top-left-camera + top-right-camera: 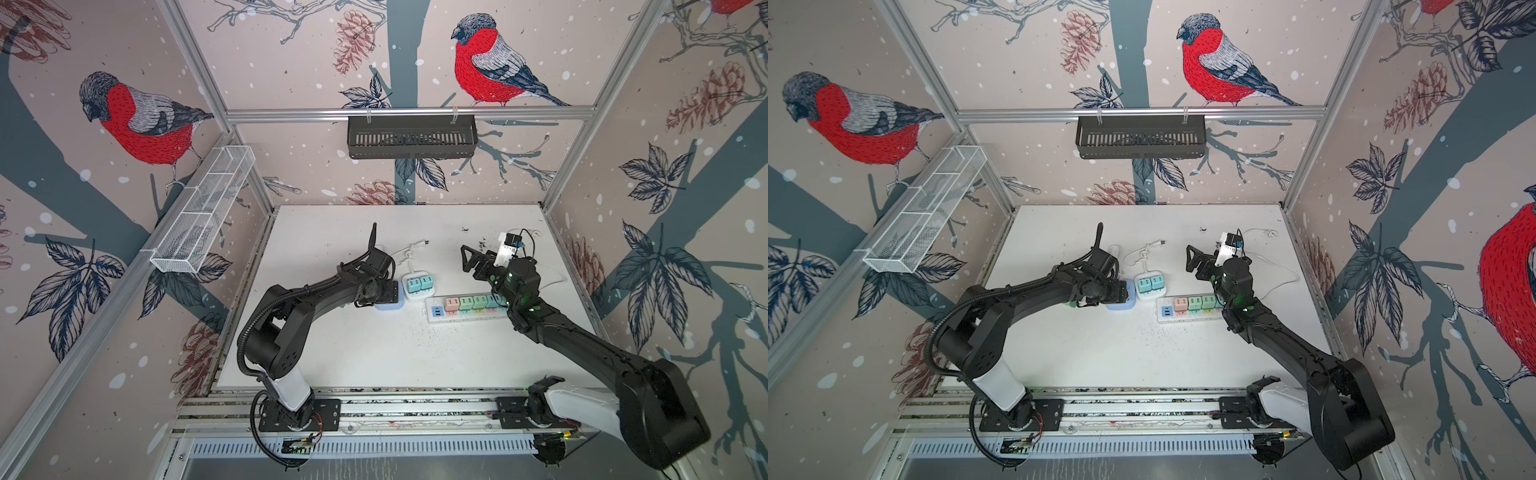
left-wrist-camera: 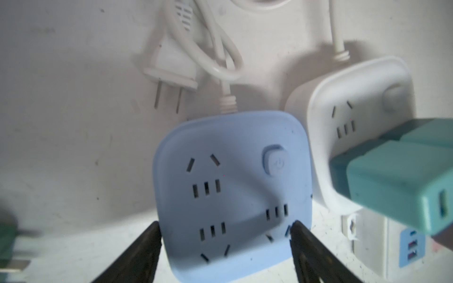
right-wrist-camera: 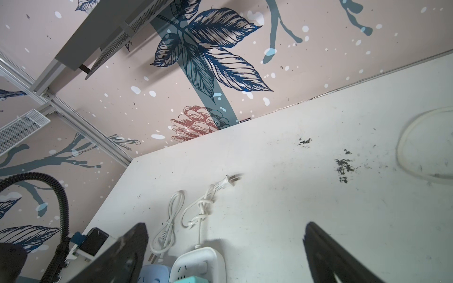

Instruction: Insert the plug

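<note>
A pale blue socket block [image 2: 232, 196] lies flat on the table, and a sliver of it shows under the left wrist in a top view [image 1: 388, 308]. My left gripper [image 2: 226, 225] points down over it, a finger against each side, open. The green plug [image 2: 7, 245] lies on the table just beside that gripper, blurred, with a metal prong showing. My right gripper [image 1: 465, 259] hangs open and empty above the table's far right part; its wrist view shows bare table between the fingers [image 3: 226, 227].
A white socket block [image 1: 417, 293] carrying two teal adapters [image 2: 392, 181] sits right next to the blue one. A long power strip [image 1: 436, 314] with several pastel adapters lies under the right arm. White cords with plugs [image 2: 169, 73] [image 3: 226, 182] lie behind the blocks.
</note>
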Controlling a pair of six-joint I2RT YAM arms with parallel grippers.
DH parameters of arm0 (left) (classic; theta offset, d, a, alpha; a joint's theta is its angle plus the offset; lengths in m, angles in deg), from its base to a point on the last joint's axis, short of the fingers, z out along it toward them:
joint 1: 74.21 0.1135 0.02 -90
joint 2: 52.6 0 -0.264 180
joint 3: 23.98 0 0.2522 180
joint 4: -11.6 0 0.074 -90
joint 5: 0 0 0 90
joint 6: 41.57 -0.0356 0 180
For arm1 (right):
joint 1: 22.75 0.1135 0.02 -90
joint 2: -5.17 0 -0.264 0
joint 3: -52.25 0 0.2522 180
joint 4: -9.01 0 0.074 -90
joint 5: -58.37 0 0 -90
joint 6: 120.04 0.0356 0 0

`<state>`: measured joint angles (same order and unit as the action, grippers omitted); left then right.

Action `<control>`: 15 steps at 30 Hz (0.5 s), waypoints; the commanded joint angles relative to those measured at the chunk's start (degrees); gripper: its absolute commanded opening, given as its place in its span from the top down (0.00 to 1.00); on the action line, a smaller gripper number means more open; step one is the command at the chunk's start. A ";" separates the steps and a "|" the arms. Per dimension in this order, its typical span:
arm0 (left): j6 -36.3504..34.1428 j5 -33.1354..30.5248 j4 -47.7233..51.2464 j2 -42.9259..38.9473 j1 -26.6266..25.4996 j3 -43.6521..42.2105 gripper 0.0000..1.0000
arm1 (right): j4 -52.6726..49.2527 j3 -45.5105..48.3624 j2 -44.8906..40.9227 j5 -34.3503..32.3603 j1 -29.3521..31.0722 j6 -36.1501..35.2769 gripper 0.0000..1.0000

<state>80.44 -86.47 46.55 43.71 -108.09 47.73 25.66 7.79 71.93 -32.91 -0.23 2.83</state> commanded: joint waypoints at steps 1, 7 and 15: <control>3.00 1.29 -4.08 -2.71 -1.31 -2.69 0.18 | 1.05 -0.15 0.24 0.88 -0.13 0.10 0.00; 3.75 2.04 -4.81 -6.68 -2.19 -3.08 0.17 | 1.03 -0.12 0.12 1.00 -0.24 0.02 0.00; 4.22 -6.67 -3.43 -17.00 -2.17 4.96 0.02 | -1.07 -0.91 -0.81 0.66 -0.18 -0.65 0.00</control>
<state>82.98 -86.82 43.77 29.86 -110.28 50.97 24.81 7.22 71.91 -32.10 -0.43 2.76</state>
